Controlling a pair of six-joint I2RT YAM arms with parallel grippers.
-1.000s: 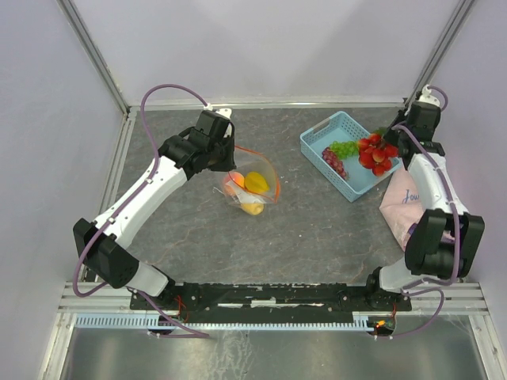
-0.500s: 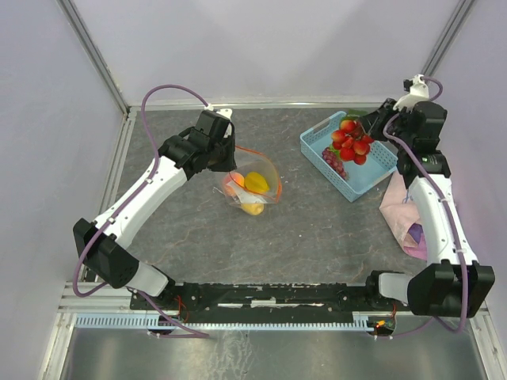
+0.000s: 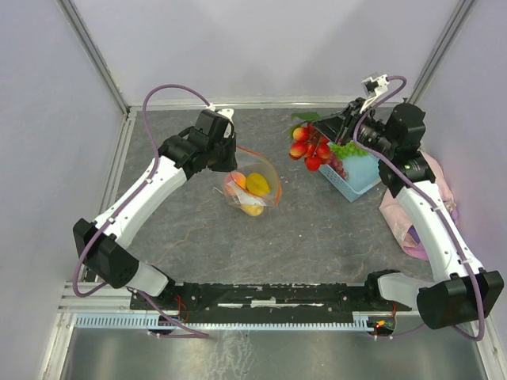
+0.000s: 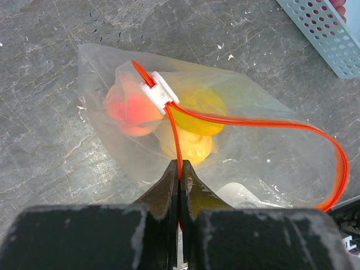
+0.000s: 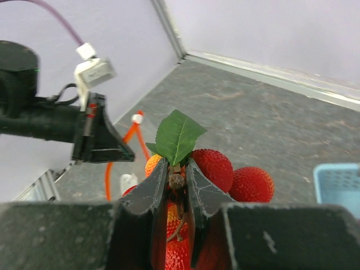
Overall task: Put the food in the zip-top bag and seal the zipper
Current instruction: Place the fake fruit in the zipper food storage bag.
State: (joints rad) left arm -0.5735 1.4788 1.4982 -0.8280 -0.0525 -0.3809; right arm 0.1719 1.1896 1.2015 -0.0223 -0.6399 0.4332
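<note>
The light is bright and even, falling softly from overhead, and shadows on the table are faint. The top view is sharp throughout. In the left wrist view the left fingers at 6 o'clock are dark and blurred, and the bag carries a mild sheen. In the right wrist view the strawberries look soft, close to the lens.

The zip-top bag lies in the middle, fruits inside. The basket sits at its two o'clock, with strawberries hanging between them. The cloth lies at the basket's four o'clock.
</note>
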